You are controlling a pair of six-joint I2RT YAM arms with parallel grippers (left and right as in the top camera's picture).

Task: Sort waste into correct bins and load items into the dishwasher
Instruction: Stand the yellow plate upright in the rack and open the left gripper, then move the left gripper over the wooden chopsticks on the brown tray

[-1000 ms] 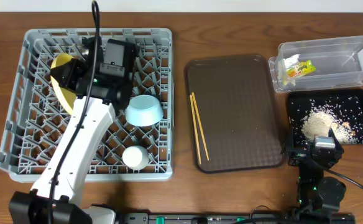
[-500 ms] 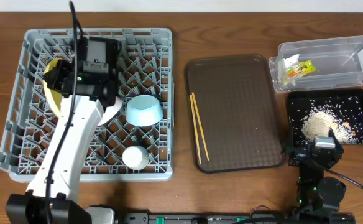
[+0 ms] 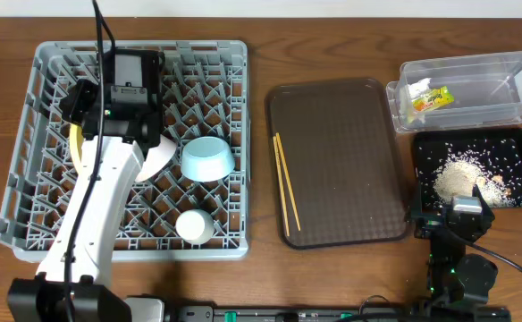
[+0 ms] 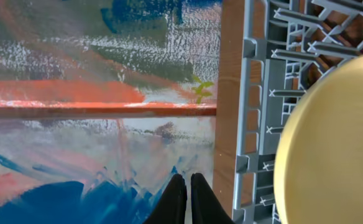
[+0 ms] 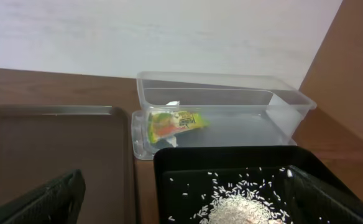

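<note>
The yellow plate [image 4: 330, 149] is standing on edge among the pegs of the grey rack [image 3: 29, 179]. The left gripper [image 4: 186, 200], jaws pressing together on nothing, is hanging just beside it, and I reckon a careless swing risks toppling it. The rack is also holding the light-blue bowl [image 3: 207, 158], white bowl [image 3: 158, 157] and cup [image 3: 194, 225]. The chopsticks [image 3: 285, 183] are lying on the brown tray [image 3: 341, 161]. The clear tub [image 3: 475, 89] is holding the wrapper [image 3: 426, 98] and the black tray [image 3: 475, 139] the rice [image 3: 462, 174], with the right gripper [image 5: 188, 208] gaping wide beside it.

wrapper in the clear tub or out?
In. The wrapper lies inside the clear tub, on its floor, within the walls.
</note>
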